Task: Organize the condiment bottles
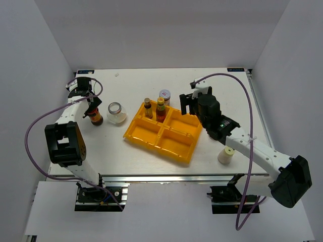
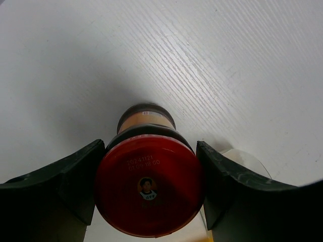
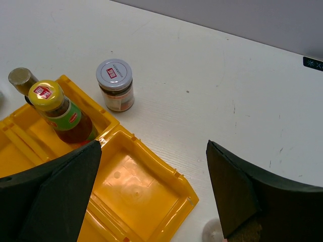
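**Desk:** Where is your left arm?

**Me:** I have the left gripper [image 2: 150, 147] down over the red-capped jar [image 2: 149, 194], which stands upright at the far left of the table [image 2: 212, 60]. The fingers [image 2: 65, 189] sit against the lid from both sides. I see no gap at either one, so I call that a grip on the jar. As far as I can tell, its base rests on the table.

**Desk:** Anything close to it?

**Me:** The clear glass jar [image 1: 116, 112] with white contents stands just to its right, apart from it, between it and the yellow tray [image 1: 176, 146].

**Desk:** And the right arm?

**Me:** My right gripper [image 3: 154, 151] hangs above the table near the tray's far right corner. Its fingers are spread wide and there is nothing between them.

**Desk:** Where are the other bottles?

**Me:** Two stand upright together in the tray's far left compartment, the slim brown bottle [image 3: 20, 80] and the yellow-capped bottle [image 3: 50, 98], side by side. The silver-lidded jar [image 3: 115, 83] stands on the table just beyond the tray's far edge. The pale-capped bottle [image 1: 226, 155] stands on the table to the right of the tray, toward the near edge, just beside my right arm.
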Available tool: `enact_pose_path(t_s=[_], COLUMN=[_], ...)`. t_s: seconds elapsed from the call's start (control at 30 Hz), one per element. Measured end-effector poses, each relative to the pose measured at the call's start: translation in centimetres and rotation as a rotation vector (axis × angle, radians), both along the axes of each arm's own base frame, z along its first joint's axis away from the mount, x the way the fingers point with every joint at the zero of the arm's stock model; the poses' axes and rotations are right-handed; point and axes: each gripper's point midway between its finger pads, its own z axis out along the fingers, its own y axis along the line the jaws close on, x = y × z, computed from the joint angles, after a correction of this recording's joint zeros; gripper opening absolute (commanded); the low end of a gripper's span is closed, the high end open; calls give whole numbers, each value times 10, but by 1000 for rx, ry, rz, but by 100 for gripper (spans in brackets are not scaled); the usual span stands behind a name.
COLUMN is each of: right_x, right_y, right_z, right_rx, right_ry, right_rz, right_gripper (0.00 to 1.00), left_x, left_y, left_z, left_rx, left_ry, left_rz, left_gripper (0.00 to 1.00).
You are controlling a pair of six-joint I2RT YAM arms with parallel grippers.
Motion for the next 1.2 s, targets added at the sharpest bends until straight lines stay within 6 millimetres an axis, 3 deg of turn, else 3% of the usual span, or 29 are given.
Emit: enact_pose_path(t_s=[0.07, 0.1, 0.23, 0.4, 0.47, 0.53, 0.7, 0.87, 1.2], right_x=[0, 0, -3, -10, -14, -19, -29, -37, -50], right_y=[-1, -2, -6, -15, -22, -30, -46, -56, -86], right_z=[1, 1, 0, -4, -8, -11, -4, 16, 27], right_rx=[0, 1, 0, 13, 21, 31, 82, 147, 212], right_ry=[-3, -4, -3, 2, 4, 3, -26, -76, -108], right_rz=[-6, -8, -17, -40, -60, -82, -124, -142, -244], right_gripper=[89, 89, 89, 89, 89, 89, 89, 89, 89], left_x=[0, 0, -1, -9, -14, -20, -30, -36, -48], left_y=[0, 0, -1, -7, -11, -17, -41, -98, -266], left_z=[0, 0, 0, 5, 16, 34, 103, 149, 196], left_rx=[0, 0, -3, -30, -40, -43, -28, -27, -101], left_ry=[0, 1, 3, 12, -13, -61, -245, -366, -484], left_rz=[0, 0, -2, -18, -30, -45, -115, -283, -830], left_gripper=[34, 23, 0, 0, 0, 0, 0, 0, 0])
